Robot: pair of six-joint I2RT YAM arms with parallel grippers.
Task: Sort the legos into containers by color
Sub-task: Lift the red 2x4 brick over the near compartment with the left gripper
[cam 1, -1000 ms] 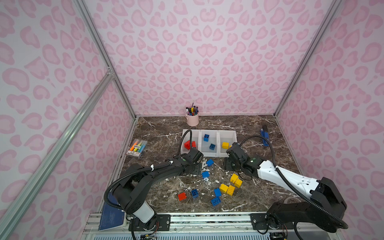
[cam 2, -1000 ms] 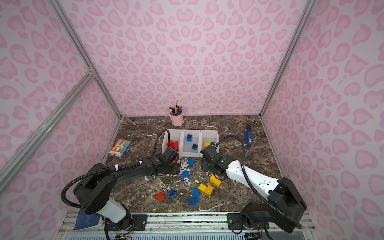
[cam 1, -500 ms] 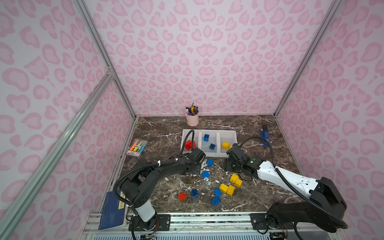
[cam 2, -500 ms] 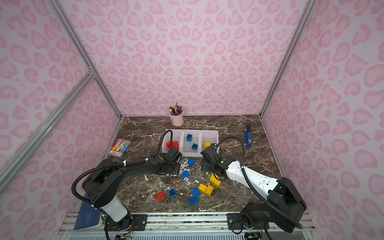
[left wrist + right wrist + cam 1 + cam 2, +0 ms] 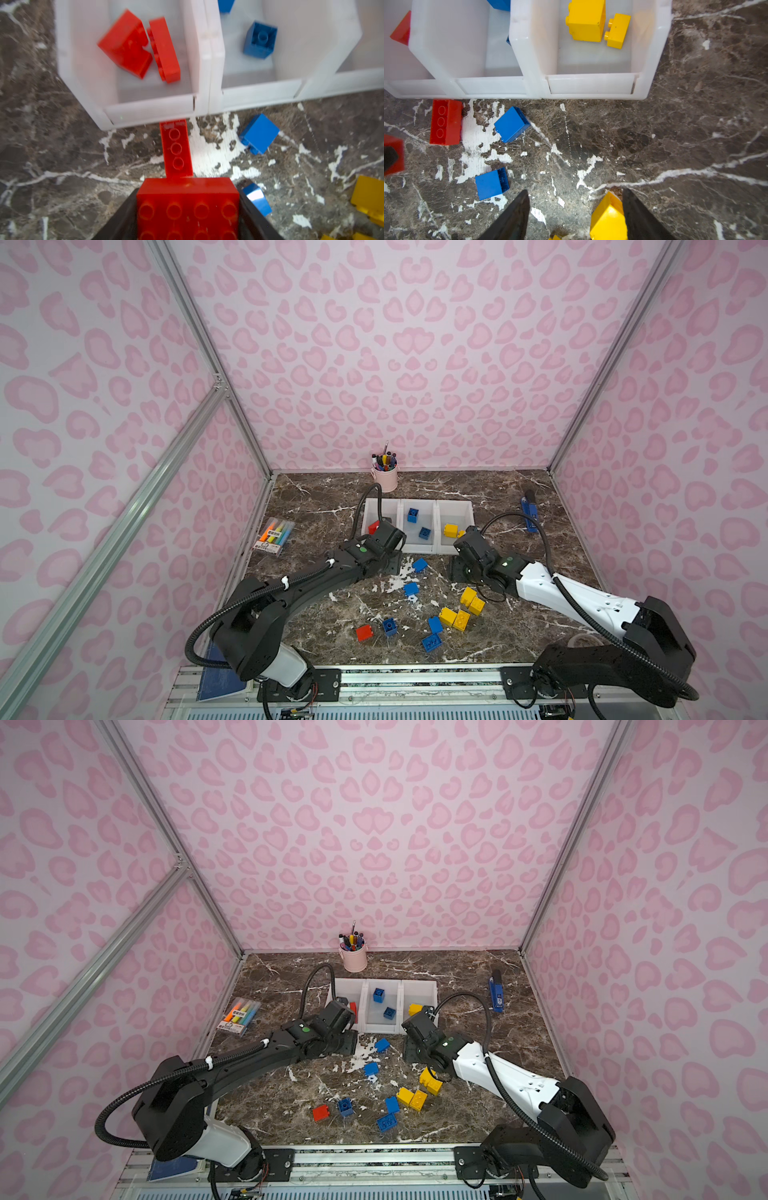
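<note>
My left gripper (image 5: 188,209) is shut on a red lego (image 5: 187,205), just in front of the left one of the three white containers (image 5: 435,522). A second, oblong red lego (image 5: 176,149) lies on the table against that bin's front lip. Inside, the left bin has two red legos (image 5: 126,45), the middle one blue (image 5: 412,514) and the right one yellow (image 5: 585,20). My right gripper (image 5: 574,216) stands open near the right bin, with a yellow lego (image 5: 608,220) on the table below it. Loose blue (image 5: 410,590), yellow (image 5: 455,617) and red (image 5: 364,632) legos lie on the marble.
A pink pen cup (image 5: 384,479) stands at the back behind the bins. A highlighter pack (image 5: 275,534) lies at the left and a blue stapler (image 5: 529,512) at the back right. Pink walls close in three sides.
The left arm's elbow and shoulder have shifted while its gripper stays in front of the left bin. The right arm has not visibly moved.
</note>
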